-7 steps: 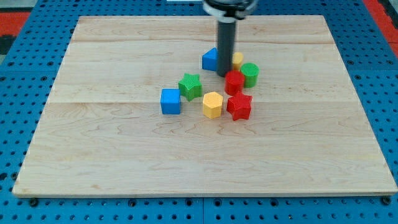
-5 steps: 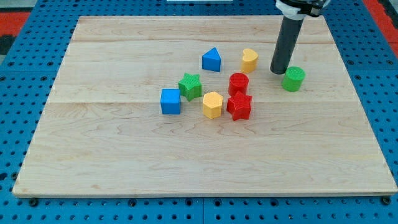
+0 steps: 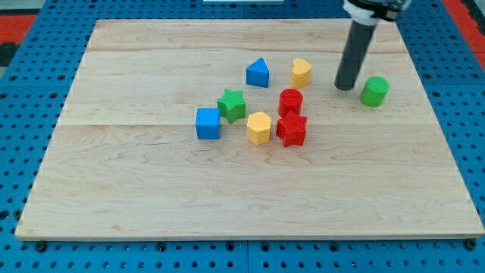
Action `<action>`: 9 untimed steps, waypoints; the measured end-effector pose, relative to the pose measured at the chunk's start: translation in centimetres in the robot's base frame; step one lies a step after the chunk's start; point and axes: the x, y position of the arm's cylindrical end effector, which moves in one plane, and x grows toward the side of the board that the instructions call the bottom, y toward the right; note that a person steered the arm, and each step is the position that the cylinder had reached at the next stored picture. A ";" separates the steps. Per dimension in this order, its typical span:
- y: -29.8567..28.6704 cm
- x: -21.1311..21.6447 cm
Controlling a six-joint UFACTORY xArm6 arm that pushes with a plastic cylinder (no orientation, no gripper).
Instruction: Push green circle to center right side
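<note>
Green plastic circle block (image 3: pixel 374 91) sits on the pale wooden desk (image 3: pixel 151 197) near its right edge, somewhat toward the far side. My tip (image 3: pixel 345 88), the dark rod tool's bare end with nothing to open or close, stands just left of it, apart. Yellow heart block (image 3: pixel 301 72) lies further left, toward the desk's centre.

Pale, smooth wood with fine grain for the table (image 3: pixel 151 197). Matt, finely ribbed plastic on the green circle (image 3: pixel 374 91) and green star (image 3: pixel 232 105). Dark matt finish on the tool, down to my tip (image 3: pixel 345 86).
</note>
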 end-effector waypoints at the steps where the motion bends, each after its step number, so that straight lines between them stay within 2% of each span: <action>1: 2.1 -2.3; 3: 5.0 7.4; 4: 5.2 4.3; 5: 8.8 5.4; 6: 11.9 9.4; 8: 9.2 8.9; 9: 10.1 8.4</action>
